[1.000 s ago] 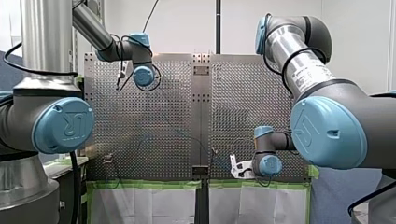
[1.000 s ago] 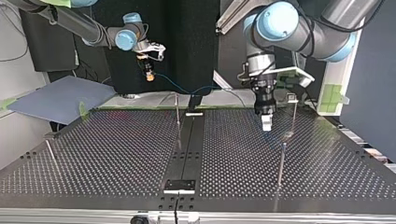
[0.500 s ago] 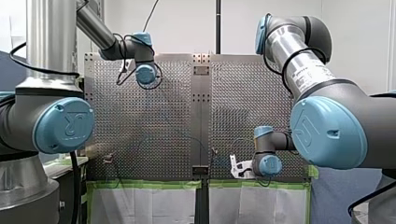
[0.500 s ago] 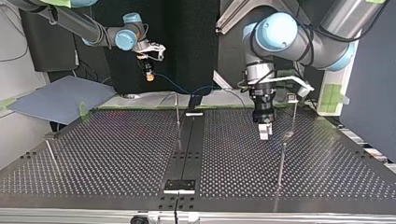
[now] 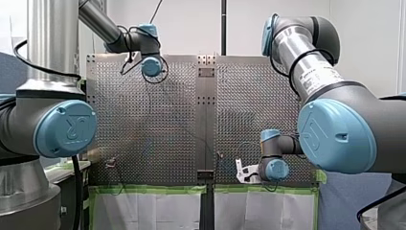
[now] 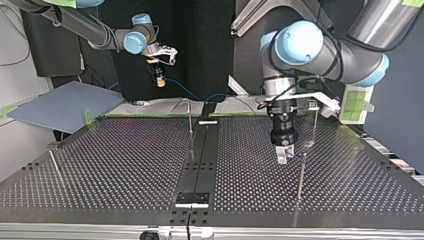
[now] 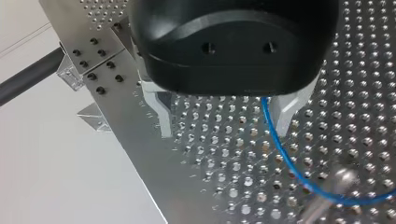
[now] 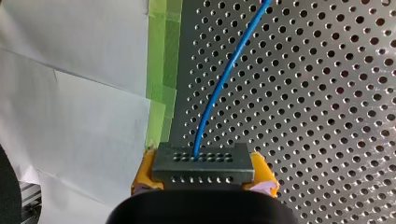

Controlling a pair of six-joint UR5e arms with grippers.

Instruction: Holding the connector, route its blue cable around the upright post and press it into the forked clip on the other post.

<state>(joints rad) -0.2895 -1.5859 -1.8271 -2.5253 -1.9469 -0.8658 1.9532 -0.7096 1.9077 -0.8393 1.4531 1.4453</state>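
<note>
Perforated counter (image 6: pixel 125 165) below, my left end effector (image 6: pixel 283 157), spread, has the blue cable (image 7: pixel 280 154) between its fingers (image 7: pixel 286 109), just beside the post (image 6: pixel 300 175). My right end effector (image 8: pixel 204 173) pinches the connector (image 8: pixel 203 161).

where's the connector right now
The connector is clamped between my right gripper's yellow pads in the right wrist view; in the top view it hangs at the upper left, above the table's far edge.

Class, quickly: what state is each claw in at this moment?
Left claw: open, nothing gripped; the blue cable runs past it.
Right claw: shut on the connector.
</note>
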